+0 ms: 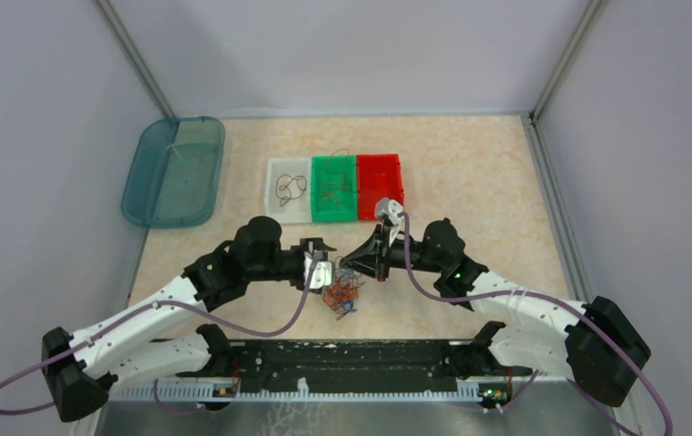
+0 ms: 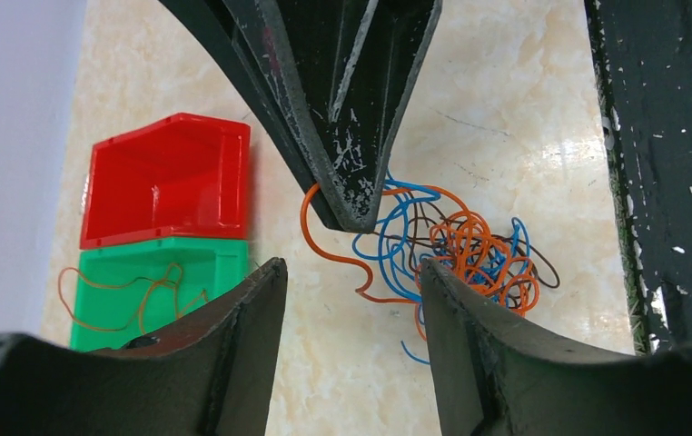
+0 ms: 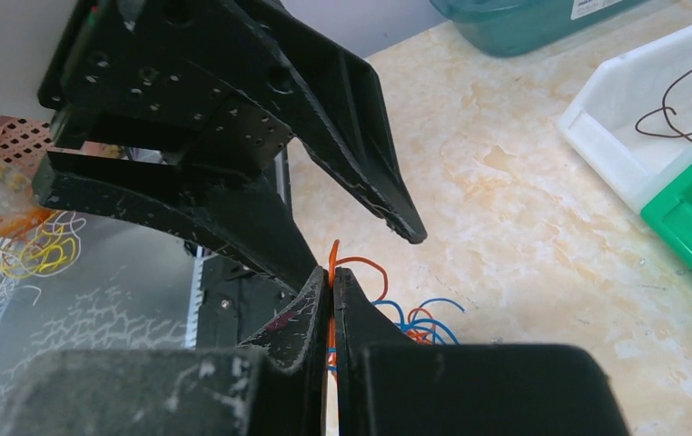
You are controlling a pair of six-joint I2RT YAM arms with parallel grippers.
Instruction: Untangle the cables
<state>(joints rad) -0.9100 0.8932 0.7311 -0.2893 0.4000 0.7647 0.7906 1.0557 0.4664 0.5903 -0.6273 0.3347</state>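
While the cables (image 1: 342,296) lie in a blue, orange and dark clump on the desk (image 1: 469,173) at the near middle, between the two arms, the left jaws stand open just left of the clump, gripping nothing. The right jaws are closed on one orange cable (image 3: 335,252) rising from the clump. Farther back, a white bin (image 1: 288,209), a green bin (image 1: 333,211) and a red bin (image 1: 379,177) sit side by side, the first two holding loose wires.
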